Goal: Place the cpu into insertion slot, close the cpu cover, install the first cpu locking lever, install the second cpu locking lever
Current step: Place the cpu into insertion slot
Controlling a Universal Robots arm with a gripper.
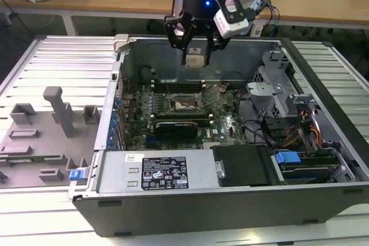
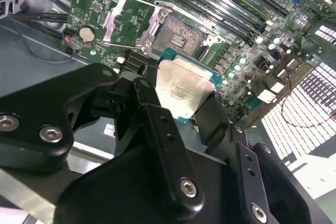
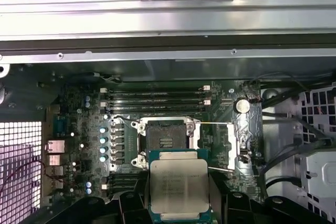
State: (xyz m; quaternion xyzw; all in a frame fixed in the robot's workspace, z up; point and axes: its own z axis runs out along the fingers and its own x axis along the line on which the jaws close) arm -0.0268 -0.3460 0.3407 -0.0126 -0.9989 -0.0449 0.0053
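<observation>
**Exterior view, from its left to its right.** One slatted metal bench [image 1: 63,56] carries everything. At 9 o'clock lies one grey fixture tray [image 1: 34,142] with several upright grey blocks. One blue tab [image 1: 76,174] sits at the case corner nearest that tray.

One open computer case [image 1: 230,211] takes the centre and the exterior view's right. Inside it are:
- one green motherboard [image 1: 225,125];
- one silver power supply [image 1: 155,171] at 6 o'clock;
- one drive cage [image 1: 271,93] at 3 o'clock, with a second blue tab [image 1: 286,158] near it.

One hand [image 1: 196,56] hangs above the case, at 12 o'clock from the insertion slot [image 1: 185,105] and well apart from it. It is closed on one cpu [image 1: 196,60]. One long black card [image 1: 179,125] lies just beside the slot at its 6 o'clock.

**First wrist view.**
- The cpu [image 3: 178,184] shows its pale metal top, gripped at two opposite edges by the hand [image 3: 178,205].
- The insertion slot [image 3: 167,141] lies uncovered, its contact field bare.
- One cpu cover [image 3: 231,145] is swung open beside the slot, with green board showing through its window.
- One round coin cell [image 3: 242,104] sits near the cover.
- The number of long black memory slots [image 3: 155,98] cannot be settled.

**Second wrist view.**
- This angle gives the grip from the side. Black fingers [image 2: 152,108] of the hand [image 2: 184,103] flank the cpu [image 2: 181,87], whose green edge is visible.
- The cpu is apart from the insertion slot [image 2: 181,38].
- The cpu cover [image 2: 128,22] is open.
</observation>
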